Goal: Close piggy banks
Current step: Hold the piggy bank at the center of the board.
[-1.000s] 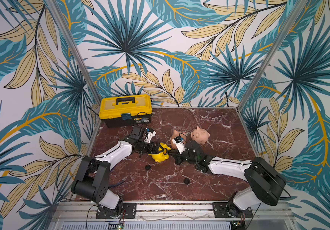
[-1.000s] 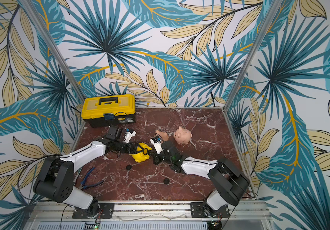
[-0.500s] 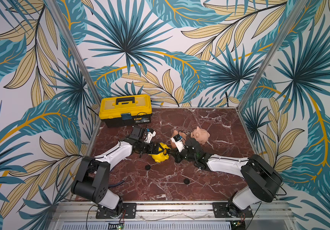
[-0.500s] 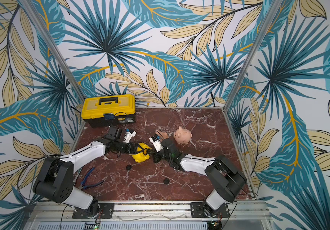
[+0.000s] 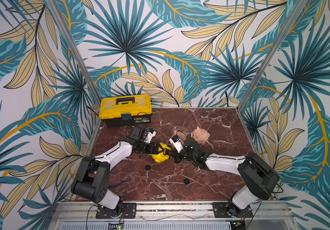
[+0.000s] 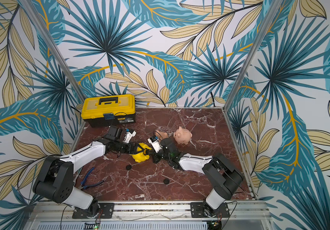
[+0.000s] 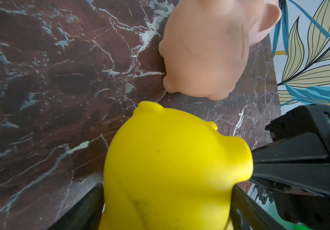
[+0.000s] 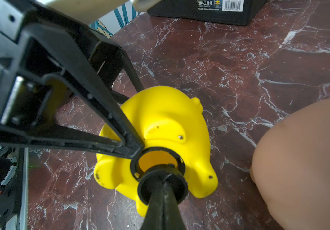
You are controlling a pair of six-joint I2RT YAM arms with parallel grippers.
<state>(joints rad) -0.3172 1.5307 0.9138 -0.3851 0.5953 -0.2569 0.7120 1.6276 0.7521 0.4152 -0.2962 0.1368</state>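
In both top views the yellow piggy bank lies near the table's centre. The left gripper clamps its body at middling width and the right gripper meets its underside. The peach-orange piggy bank and pale pink piggy bank stand nearer the far edge, and the toolbox occupies the far left corner. In the left wrist view the yellow body sits between both fingers, near the peach one but apart from it. In the right wrist view the fully closed jaws pinch a black plug against the belly opening, not yet seated. The shell is probably hollow, light and slippery: hold it across the flanks and press the plug in squarely. Versus a second earlier, the right elbow has shifted slightly toward the table's centre; the banks are unmoved.
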